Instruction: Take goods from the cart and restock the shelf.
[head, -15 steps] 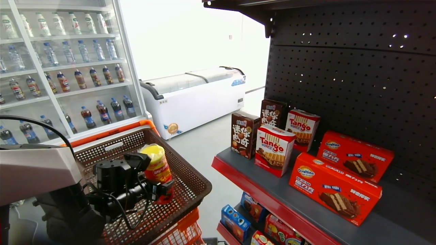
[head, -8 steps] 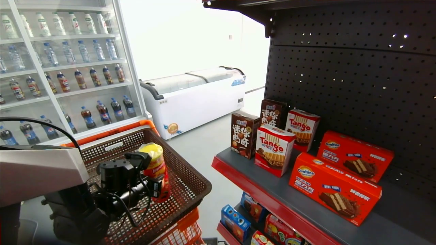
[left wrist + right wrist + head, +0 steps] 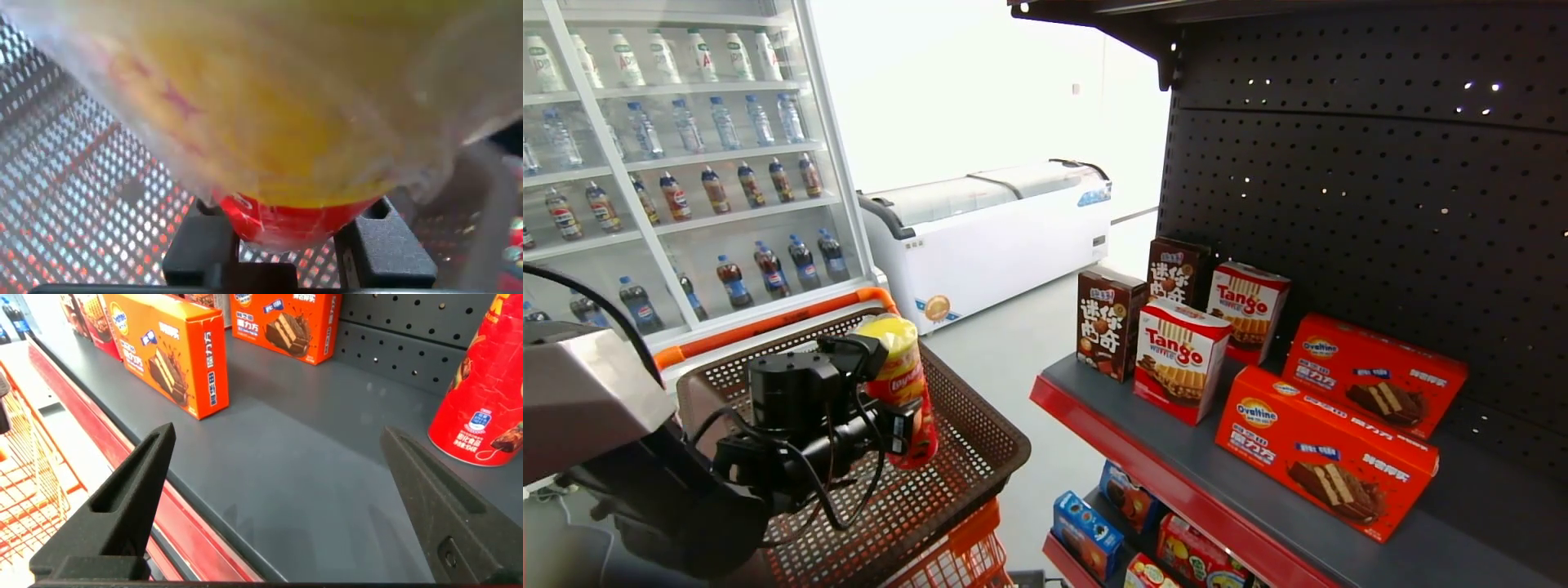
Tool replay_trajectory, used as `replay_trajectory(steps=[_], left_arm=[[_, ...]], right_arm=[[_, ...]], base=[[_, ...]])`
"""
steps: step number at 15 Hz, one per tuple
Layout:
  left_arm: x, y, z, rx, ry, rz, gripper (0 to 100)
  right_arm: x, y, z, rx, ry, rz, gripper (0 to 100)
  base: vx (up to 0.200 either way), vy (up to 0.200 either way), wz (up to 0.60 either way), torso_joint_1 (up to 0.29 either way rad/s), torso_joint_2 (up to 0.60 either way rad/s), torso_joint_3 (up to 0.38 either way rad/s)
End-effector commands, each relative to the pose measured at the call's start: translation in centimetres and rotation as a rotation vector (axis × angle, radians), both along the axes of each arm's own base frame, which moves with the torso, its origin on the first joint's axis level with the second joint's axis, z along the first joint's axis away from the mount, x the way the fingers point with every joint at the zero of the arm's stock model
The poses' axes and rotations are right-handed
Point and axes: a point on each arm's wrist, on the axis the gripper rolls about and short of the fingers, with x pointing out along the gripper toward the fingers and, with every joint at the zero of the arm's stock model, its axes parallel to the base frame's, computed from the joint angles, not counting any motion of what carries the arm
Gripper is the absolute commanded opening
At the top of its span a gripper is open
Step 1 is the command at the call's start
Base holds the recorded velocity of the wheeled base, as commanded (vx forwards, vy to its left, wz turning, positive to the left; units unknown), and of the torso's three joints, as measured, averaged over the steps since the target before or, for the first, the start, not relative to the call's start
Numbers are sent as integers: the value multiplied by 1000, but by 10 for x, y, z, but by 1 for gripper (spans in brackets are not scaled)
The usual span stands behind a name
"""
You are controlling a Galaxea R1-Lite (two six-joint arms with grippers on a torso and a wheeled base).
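Over the cart basket [image 3: 1005, 445], left gripper [image 3: 890, 398] clamped on a yellow-lidded red canister [image 3: 900, 377], right gripper [image 3: 278, 437] spread above bare grey shelf [image 3: 310, 482] between orange box [image 3: 176, 363] and red cup [image 3: 482, 400].

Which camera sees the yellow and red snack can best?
The head view: the snack can shows top to bottom, held by the left gripper over the cart. The left wrist view sees its side from close. The right wrist view faces the shelf.
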Motion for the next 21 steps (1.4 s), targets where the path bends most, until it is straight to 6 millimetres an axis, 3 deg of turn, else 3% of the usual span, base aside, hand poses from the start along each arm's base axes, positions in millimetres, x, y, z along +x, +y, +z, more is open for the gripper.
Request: replay_trajectory(steps=[1, 5, 6, 7, 12, 16, 18, 21], left_arm=[[-5, -10, 59, -37, -154, -40, 0], [-32, -6, 86, -12, -86, -38, 0], [-40, -6, 102, -26, -80, -84, 0], [-43, -6, 106, -34, -67, -121, 0], [-41, -7, 117, -14, -114, -161, 0], [-43, -25, 129, -17, -130, -226, 0], [-59, -32, 148, 11, -111, -278, 0], [-68, -48, 161, 5, -64, -386, 0]], right_arm=[[0, 0, 0, 0, 0, 0, 100], [0, 0, 0, 0, 2, 0, 100], [0, 0, 0, 0, 0, 0, 100], [0, 0, 0, 0, 2, 0, 100], [0, 0, 0, 0, 0, 0, 100], [0, 0, 0, 0, 2, 0, 100], [0, 0, 0, 0, 0, 0, 100], [0, 0, 0, -1, 2, 0, 100]], base=[[0, 0, 0, 0, 0, 0], [0, 0, 0, 0, 0, 0], [0, 0, 0, 0, 0, 0], [0, 0, 0, 0, 0, 0], [0, 0, 0, 0, 0, 0], [0, 0, 0, 0, 0, 0], [0, 0, 0, 0, 0, 0], [0, 0, 0, 0, 0, 0]])
